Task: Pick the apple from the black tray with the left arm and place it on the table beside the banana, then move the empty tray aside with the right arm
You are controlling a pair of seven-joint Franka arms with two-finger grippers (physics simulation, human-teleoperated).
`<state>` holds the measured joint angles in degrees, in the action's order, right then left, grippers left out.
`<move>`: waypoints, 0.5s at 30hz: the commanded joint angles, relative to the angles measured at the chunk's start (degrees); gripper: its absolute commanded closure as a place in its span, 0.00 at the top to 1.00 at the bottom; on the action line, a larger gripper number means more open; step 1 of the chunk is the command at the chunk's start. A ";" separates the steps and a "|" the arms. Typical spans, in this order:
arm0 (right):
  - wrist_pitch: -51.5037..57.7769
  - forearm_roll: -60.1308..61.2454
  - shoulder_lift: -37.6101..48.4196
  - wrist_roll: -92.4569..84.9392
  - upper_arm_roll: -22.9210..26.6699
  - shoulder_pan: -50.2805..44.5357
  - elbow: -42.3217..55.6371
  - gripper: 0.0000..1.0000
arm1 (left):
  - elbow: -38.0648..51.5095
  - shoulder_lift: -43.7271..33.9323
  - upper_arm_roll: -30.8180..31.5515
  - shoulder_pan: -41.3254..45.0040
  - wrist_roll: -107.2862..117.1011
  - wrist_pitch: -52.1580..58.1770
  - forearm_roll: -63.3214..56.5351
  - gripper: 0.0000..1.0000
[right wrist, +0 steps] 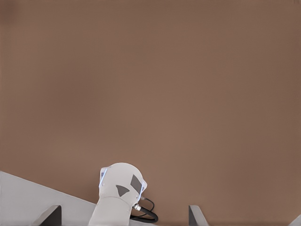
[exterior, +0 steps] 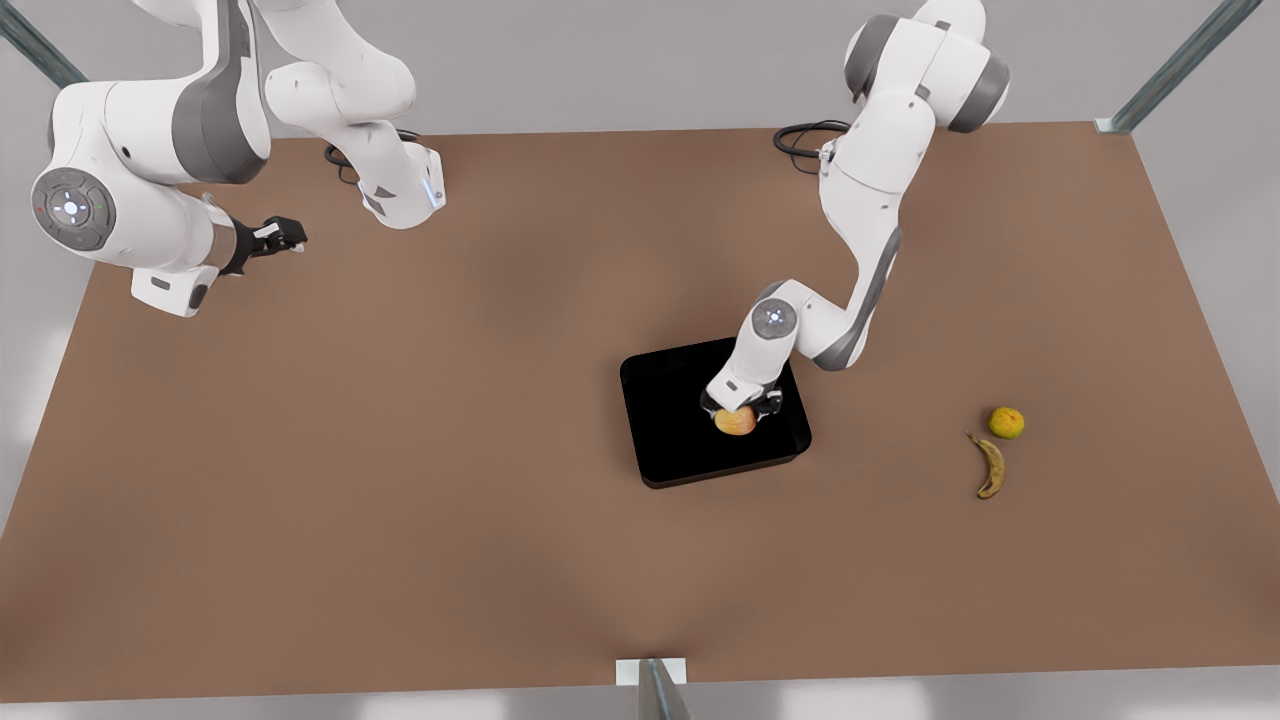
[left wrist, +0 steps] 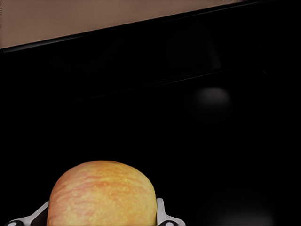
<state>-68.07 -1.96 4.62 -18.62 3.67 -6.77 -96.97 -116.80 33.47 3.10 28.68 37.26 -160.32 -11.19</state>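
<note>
A: Gripping now. Left pincer [exterior: 741, 408] is down inside the black tray [exterior: 665, 420], fingers [left wrist: 161, 213] set either side of the apple [exterior: 736, 421] and, as far as I can judge, clamped on it. From the left wrist cam the apple sits between the two pads w/ dark tray floor all round.

B: Lifted yet?

A: Can't tell. Apple is low in the tray, towards the tray's side on the front view's right. I'd call it seated or barely off the floor.

B: Right side?

A: Right arm waits, parked high at the front view's left, well apart from the tray. Right pincer [exterior: 283, 236] points out over bare bench [exterior: 400, 450]; its two tips [right wrist: 51, 215] stand apart in the right wrist cam, nothing between them.

B: Progress?

A: Early, approx. first step only. The grasp looks made. Left to do: lift, carry across to the banana [exterior: 990, 468] near the bench edge at the front view's right, set it down beside it. Note a small yellow-green fruit [exterior: 1006, 423] just beside the banana, so the drop spot is tight. After that the tray move w/ the right arm, not started.
</note>
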 commanded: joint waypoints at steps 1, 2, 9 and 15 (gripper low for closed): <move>0.04 0.03 0.04 -0.19 -0.06 0.00 0.02 1.00 | -0.01 0.02 -0.03 0.06 0.71 -0.87 -0.06 1.00; 0.04 0.03 0.12 -0.19 0.02 0.00 0.02 1.00 | -0.01 0.20 -0.12 0.06 0.80 -1.48 -0.06 1.00; 0.04 0.03 0.04 -0.19 -0.06 0.00 0.11 1.00 | -0.01 -0.33 -0.03 0.15 1.32 -1.22 -0.06 0.76; 0.04 0.03 0.04 -0.19 -0.06 0.00 0.11 1.00 | 0.61 -10.17 0.15 0.24 0.97 16.09 -0.06 0.77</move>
<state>-68.07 -1.96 4.63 -18.74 3.63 -6.75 -96.89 -116.24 24.39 3.20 28.92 38.62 -153.65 -11.63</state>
